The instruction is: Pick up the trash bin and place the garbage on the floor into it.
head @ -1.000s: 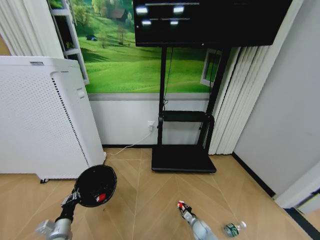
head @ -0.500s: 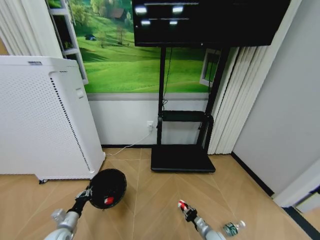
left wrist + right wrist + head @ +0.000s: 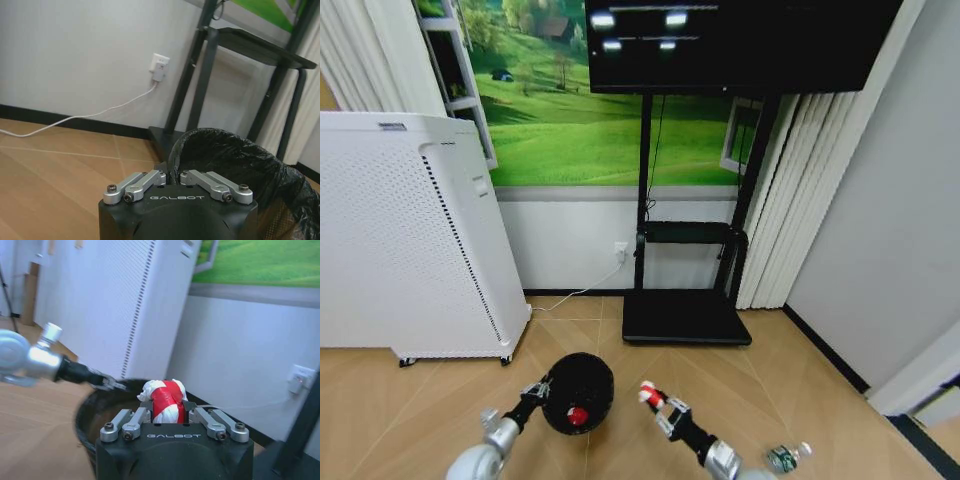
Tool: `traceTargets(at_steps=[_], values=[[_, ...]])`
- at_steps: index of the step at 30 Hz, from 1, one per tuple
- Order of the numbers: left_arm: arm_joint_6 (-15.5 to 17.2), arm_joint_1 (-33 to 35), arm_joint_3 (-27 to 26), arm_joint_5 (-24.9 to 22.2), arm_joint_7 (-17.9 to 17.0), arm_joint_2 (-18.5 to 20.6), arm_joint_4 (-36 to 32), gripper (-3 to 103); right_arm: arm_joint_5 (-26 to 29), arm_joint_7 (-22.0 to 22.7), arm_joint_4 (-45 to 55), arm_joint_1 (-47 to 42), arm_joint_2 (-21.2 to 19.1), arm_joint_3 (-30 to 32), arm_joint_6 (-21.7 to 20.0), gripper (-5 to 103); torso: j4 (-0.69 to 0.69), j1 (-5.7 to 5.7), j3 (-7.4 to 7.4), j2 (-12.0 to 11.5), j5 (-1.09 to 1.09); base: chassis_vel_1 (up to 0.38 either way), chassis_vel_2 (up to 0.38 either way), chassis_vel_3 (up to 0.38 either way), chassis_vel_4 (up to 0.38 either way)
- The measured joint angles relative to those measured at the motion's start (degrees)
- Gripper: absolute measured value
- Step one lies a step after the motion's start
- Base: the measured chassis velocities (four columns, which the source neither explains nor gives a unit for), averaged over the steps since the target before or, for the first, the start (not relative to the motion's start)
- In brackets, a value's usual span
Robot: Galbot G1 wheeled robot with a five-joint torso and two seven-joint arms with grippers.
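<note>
A: Head view, quick pass. Left gripper [image 3: 539, 388] is clamped narrow on the rim of the small round black mesh trash bin [image 3: 580, 392], holding it up off the wooden floor [image 3: 620, 370], mouth tilted toward the camera. One red-and-white crumpled piece [image 3: 577, 416] already lies inside the bin, just past the gripper.

B: And the right side?

A: Right gripper [image 3: 654, 400] is just beside the bin, apart from its rim, fingers closed on a second red-and-white crumpled piece [image 3: 647, 393] sticking out at its tip.

B: Wrist views agree?

A: Right wrist view: right gripper [image 3: 166, 407] pinches the red-and-white wad [image 3: 164, 399] between its fingers; beyond it is the bin's dark rim [image 3: 97, 405], with the left gripper [image 3: 106, 383] gripping the rim on the far side. Left wrist view: left gripper [image 3: 172, 176] shut on the bin's rim, black plastic liner [image 3: 235, 155] of the bin directly ahead of it.

B: Remaining garbage?

A: Small clear plastic bottle with a green label [image 3: 787, 457] lies on the floor, outward of the right gripper, well apart from the bin.

B: Background?

A: White perforated cabinet [image 3: 405, 240] well beyond the left gripper, black TV stand [image 3: 686, 300] against the wall ahead of both, white cable [image 3: 85, 116] running to a wall socket [image 3: 160, 67].
</note>
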Motion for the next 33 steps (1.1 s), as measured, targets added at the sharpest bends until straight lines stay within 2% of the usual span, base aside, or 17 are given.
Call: traceTargets(at_steps=[5, 7, 13, 18, 21, 26, 29, 31, 32, 33], values=[[-0.1, -2.4, 4.7, 0.4, 2.4, 0.1, 1.0, 7, -2.0, -0.7, 1.1, -1.4, -0.7, -0.9, 1.2, 28, -0.02, 0.0, 0.0, 0.0, 0.0, 0.0, 0.0, 0.0, 0.0], [-0.1, -3.6, 8.1, 1.1, 4.6, 0.0, 1.2, 7, -3.0, -0.8, 0.0, -1.5, -0.8, -1.0, 1.9, 28, -0.02, 0.0, 0.0, 0.0, 0.01, 0.0, 0.0, 0.0, 0.0], [0.2, -4.4, 11.8, 3.1, 7.9, -0.7, 0.8, 7, -3.4, -0.8, -1.8, -0.4, -0.5, -0.6, 2.2, 28, 0.0, 0.0, 0.01, 0.0, 0.0, 0.0, 0.0, 0.0, 0.0], [1.0, -3.4, 12.3, 2.3, 8.3, -0.5, -1.5, 7, -3.4, -0.9, -3.2, 0.5, -0.1, -0.6, 2.3, 28, -0.01, 0.0, 0.0, 0.0, 0.01, 0.0, 0.0, 0.0, 0.0], [2.0, -1.5, 12.5, -0.3, 6.9, -0.2, -5.0, 7, -4.2, -1.2, -4.7, 0.8, 0.7, -0.8, 2.5, 28, 0.0, 0.0, 0.0, 0.0, 0.01, 0.0, 0.0, 0.0, 0.0], [2.1, -0.1, 12.5, -0.6, 6.4, -0.4, -6.4, 7, -5.1, -1.4, -5.3, 0.6, 1.5, -0.7, 2.8, 26, -0.01, 0.0, 0.0, 0.0, 0.0, 0.0, 0.0, 0.0, 0.0], [2.1, 0.8, 12.1, -0.4, 6.1, -0.7, -6.8, 7, -5.7, -1.4, -5.4, 0.3, 1.8, -0.3, 3.0, 42, 0.0, 0.0, 0.0, 0.0, 0.0, 0.0, 0.0, 0.0, 0.0], [2.1, 1.0, 11.9, -0.3, 6.1, -0.6, -6.9, 7, -5.7, -1.4, -5.2, 0.2, 1.8, -0.1, 3.0, 42, 0.0, 0.0, 0.0, 0.0, 0.0, 0.0, 0.0, 0.0, 0.0], [2.1, 1.2, 11.7, -0.3, 6.0, -0.6, -7.1, 7, -5.7, -1.4, -4.9, 0.1, 1.8, 0.1, 3.0, 53, -0.01, 0.0, 0.0, 0.0, 0.0, 0.0, 0.0, 0.0, 0.0], [2.1, 1.2, 11.5, -0.3, 5.9, -0.5, -7.1, 7, -5.7, -1.4, -4.8, 0.0, 1.9, 0.2, 3.0, 53, 0.0, 0.0, 0.0, 0.0, -0.01, 0.0, 0.0, 0.0, 0.0]])
